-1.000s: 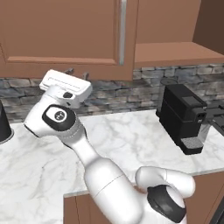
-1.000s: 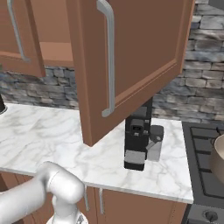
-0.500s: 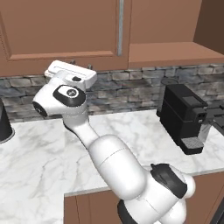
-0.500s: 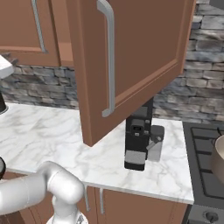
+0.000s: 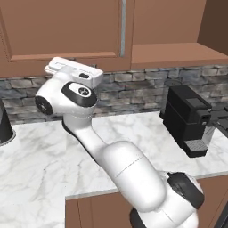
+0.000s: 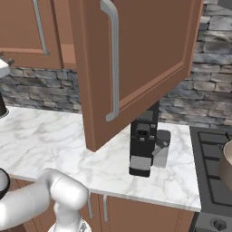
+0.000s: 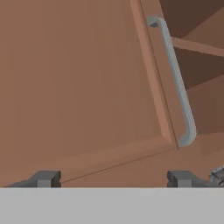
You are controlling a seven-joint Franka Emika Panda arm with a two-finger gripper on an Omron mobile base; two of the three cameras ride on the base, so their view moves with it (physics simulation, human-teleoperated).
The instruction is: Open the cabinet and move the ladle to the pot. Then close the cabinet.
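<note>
Kitchen w/ marble counter [image 5: 35,164] and grey stone backsplash [image 6: 213,90]. Reddish-brown wood cabinet [image 6: 145,59]: right door swung open toward the room, left door [image 7: 74,78] shut. Gripper [image 7: 113,178] faces the shut door's recessed panel, jaws spread wide, holding nothing. That door's long silver bar handle [image 7: 175,78] sits just right of the fingers [image 7: 46,178]. Black coffee machine [image 5: 187,118] stands on the counter, far right.

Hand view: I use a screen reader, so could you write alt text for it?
A closed brown cabinet door with a silver bar handle along its edge, next to a dark open compartment. The pincer is open and holds nothing, with its two dark fingertips at the bottom.
</note>
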